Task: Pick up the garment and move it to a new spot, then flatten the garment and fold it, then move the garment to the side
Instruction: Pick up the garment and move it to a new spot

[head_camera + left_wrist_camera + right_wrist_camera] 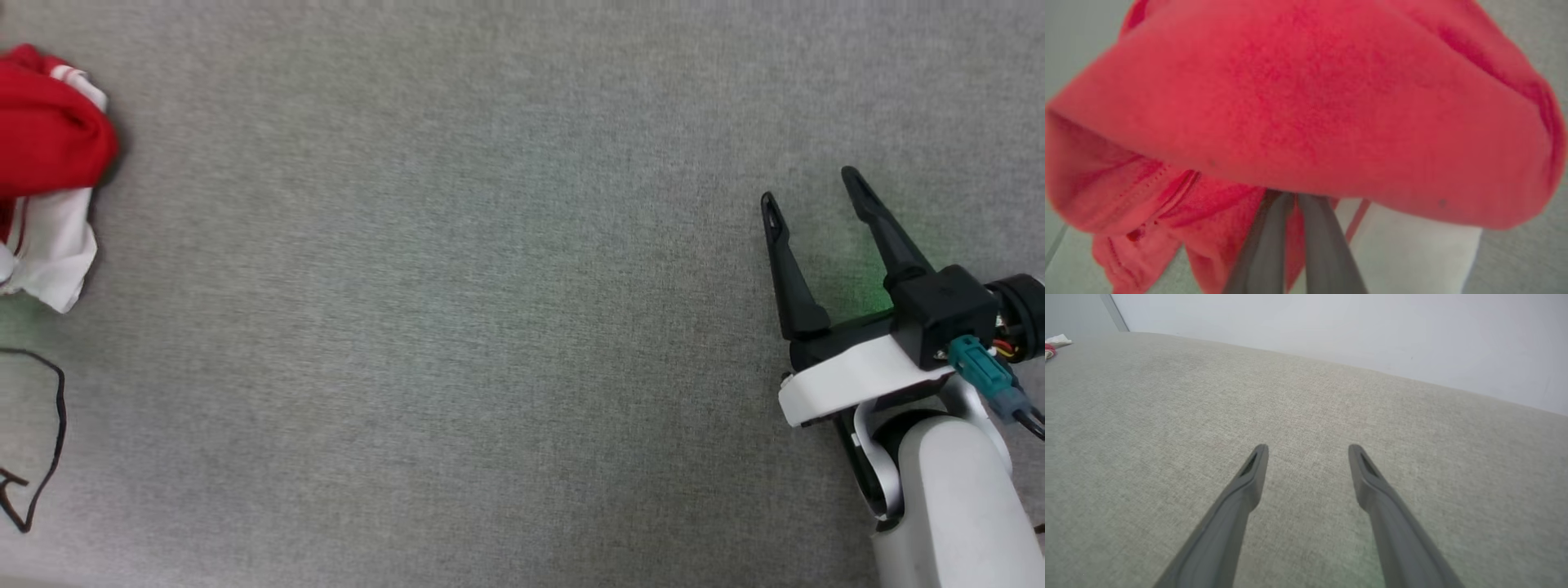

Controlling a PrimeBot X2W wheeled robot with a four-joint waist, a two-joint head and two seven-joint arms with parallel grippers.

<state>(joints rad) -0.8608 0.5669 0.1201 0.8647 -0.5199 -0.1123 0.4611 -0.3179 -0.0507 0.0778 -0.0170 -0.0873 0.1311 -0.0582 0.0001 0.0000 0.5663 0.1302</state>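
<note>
Garment (49, 139): crumpled, unfolded, pinched in closed left claw (1290, 201). Right claw (808, 188): spread, empty. Moving, flattening, folding all outstanding.

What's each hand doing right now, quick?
Left hand: closed, pinching the red garment.
Right hand: open, holding nothing.

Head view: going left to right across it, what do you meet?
garment, bunched at the left edge → grey surface, bare across the middle → right claw, open, near the right edge
</note>
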